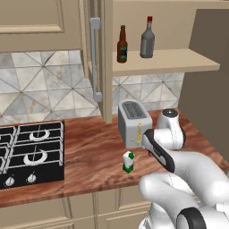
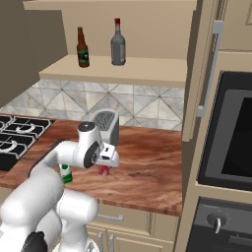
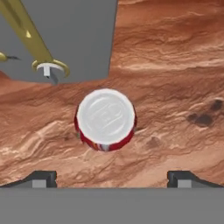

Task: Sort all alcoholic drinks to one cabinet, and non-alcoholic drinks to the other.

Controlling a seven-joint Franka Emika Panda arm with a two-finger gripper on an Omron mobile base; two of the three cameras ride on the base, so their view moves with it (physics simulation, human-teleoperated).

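Directly beneath the wide-open end effector (image 3: pixel 112 177), a small red soda can with a silver top (image 3: pixel 105 119) is seen upright on the reddish-brown wooden counter (image 3: pixel 175 65), untouched, beside the silver toaster (image 1: pixel 134 121). Both bottles are seen on the cabinet shelf (image 1: pixel 179 62).

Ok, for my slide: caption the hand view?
Open gripper poised above red soda can on wooden counter, beside the toaster.

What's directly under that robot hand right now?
A red soda can stands upright on the wooden counter, seen from above with its silver top showing. The open gripper hangs over it, beside the toaster. The can's sides are mostly covered.
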